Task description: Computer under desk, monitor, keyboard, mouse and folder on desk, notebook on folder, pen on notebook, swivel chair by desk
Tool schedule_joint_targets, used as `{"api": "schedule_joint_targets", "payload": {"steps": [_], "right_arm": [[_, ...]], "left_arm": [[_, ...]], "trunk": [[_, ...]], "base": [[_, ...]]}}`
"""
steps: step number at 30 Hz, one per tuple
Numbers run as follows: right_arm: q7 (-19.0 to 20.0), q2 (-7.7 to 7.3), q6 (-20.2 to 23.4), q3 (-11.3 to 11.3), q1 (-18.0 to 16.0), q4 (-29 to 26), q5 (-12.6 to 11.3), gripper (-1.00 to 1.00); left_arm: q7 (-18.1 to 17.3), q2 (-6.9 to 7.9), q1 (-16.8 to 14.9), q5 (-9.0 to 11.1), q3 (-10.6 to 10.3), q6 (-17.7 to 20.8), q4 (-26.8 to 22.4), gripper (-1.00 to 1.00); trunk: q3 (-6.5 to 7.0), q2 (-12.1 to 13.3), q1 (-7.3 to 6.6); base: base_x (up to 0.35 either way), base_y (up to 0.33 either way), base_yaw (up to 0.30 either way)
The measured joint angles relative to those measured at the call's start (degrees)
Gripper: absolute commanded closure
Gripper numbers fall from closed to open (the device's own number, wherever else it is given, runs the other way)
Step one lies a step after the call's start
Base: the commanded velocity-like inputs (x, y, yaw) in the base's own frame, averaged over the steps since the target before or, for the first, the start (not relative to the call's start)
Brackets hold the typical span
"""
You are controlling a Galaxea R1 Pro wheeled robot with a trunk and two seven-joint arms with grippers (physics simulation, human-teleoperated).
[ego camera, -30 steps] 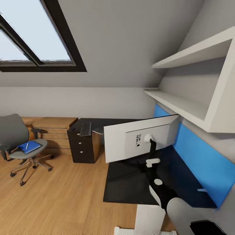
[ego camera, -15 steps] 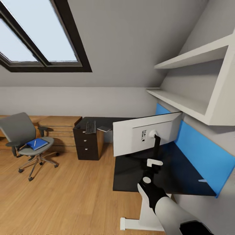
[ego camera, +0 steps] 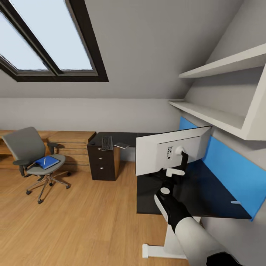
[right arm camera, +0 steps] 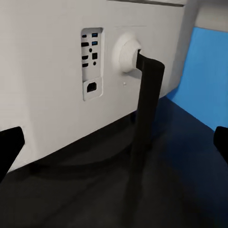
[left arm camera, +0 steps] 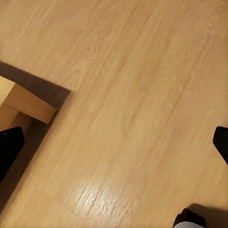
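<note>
Head view, compared with the frame half a second before: the whole scene sits further toward 3 o'clock, so the camera has turned, while the furniture keeps its arrangement. The monitor (ego camera: 171,153) stands on the desk (ego camera: 207,207) with its white back toward the robot, the blue panel (ego camera: 231,168) at its 3 o'clock. The right gripper (ego camera: 176,173) has drawn nearer the monitor's black stem (right arm camera: 147,118); in the right wrist view its fingers (right arm camera: 10,145) are spread wide at either edge, holding nothing, and the stem and the port panel (right arm camera: 92,64) lie straight ahead between them. At 9 o'clock the swivel chair (ego camera: 31,155) stands well apart from the desk, carrying the folder (ego camera: 46,162) with a thin pale stick on it, probably the pen (ego camera: 44,160). The keyboard (ego camera: 106,143) lies on the black drawer unit (ego camera: 103,162), between chair and desk. The left gripper (left arm camera: 114,142) hangs over the wood floor (left arm camera: 133,95), fingertips apart, beside a light-wood edge (left arm camera: 26,102).
</note>
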Motion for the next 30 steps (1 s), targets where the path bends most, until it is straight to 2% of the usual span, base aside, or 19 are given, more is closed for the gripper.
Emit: {"api": "schedule_joint_targets", "payload": {"steps": [1, 2, 6, 22, 30], "right_arm": [[0.1, 0.00, -0.1, 0.5, 0.0, 0.3, 0.0, -1.00], [0.6, 0.00, -1.2, 2.8, 0.2, 1.7, -0.2, -1.00], [0.8, 0.00, -2.7, 4.4, 0.4, 2.8, -0.1, -1.00], [0.9, -0.01, -3.2, 4.9, 1.0, 3.1, -0.1, -1.00], [0.8, 0.00, -3.2, 4.9, 1.0, 3.2, 0.1, -1.00]], "left_arm": [[0.0, -0.02, 0.0, 0.0, 0.0, 0.0, 0.0, -1.00], [-0.1, -0.06, 0.0, 0.0, 0.0, -0.1, 0.0, -1.00], [-0.1, -0.08, 0.0, 0.0, 0.0, -0.2, 0.0, -1.00], [-0.1, -0.09, 0.0, 0.0, 0.0, -0.2, 0.0, -1.00], [-0.1, -0.09, 0.0, -0.1, -0.1, -0.2, 0.0, -1.00]], "trunk": [[0.00, 0.0, 0.00], [0.00, 0.0, 0.00], [0.00, 0.0, 0.00], [0.00, 0.0, 0.00], [0.00, 0.0, -0.03]], "base": [[-0.001, 0.162, 0.000], [-0.001, 0.222, 0.000], [0.000, 0.279, 0.000], [0.004, 0.311, 0.000], [0.205, 0.260, 0.000]]}}
